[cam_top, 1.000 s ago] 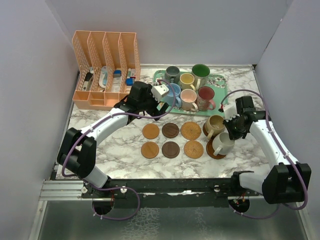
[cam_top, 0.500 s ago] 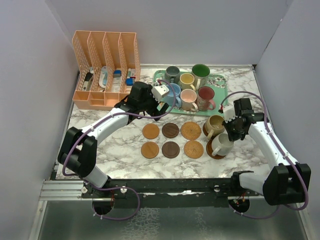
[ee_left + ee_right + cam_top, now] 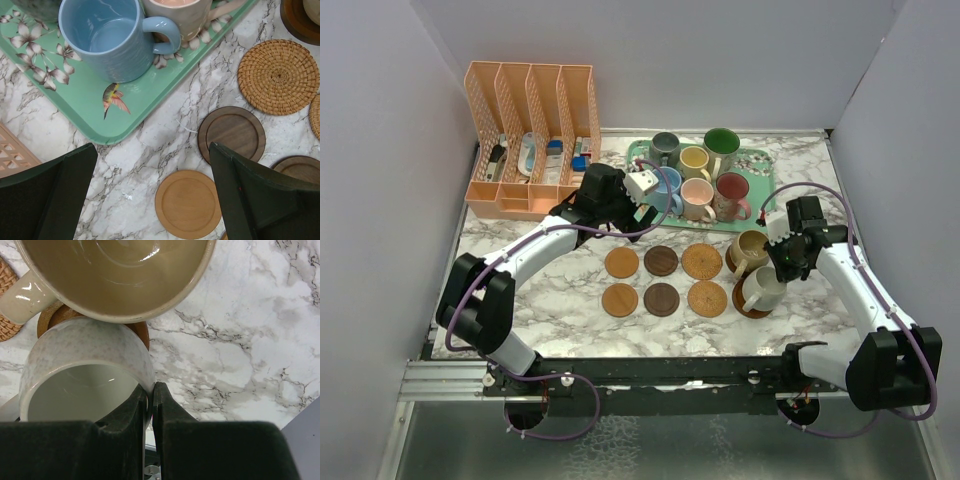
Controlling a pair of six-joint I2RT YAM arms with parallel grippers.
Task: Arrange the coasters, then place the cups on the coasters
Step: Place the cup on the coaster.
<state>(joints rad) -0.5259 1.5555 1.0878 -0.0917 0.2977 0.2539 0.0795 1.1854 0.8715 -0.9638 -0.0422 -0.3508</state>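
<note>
tray (image 3: 150,100): I can read no words on it, only flowers and a little bird.
blue cup (image 3: 120,70): I read no words.
white cup (image 3: 85,345): I read no words.
orange rack (image 3: 530,100): the things inside are too small for me to read.

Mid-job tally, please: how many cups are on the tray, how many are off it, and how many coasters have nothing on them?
Cups on the tray: 6
Cups off the tray, the tan cup and the white cup: 2
Bare coasters: 6
Total: 14
</note>
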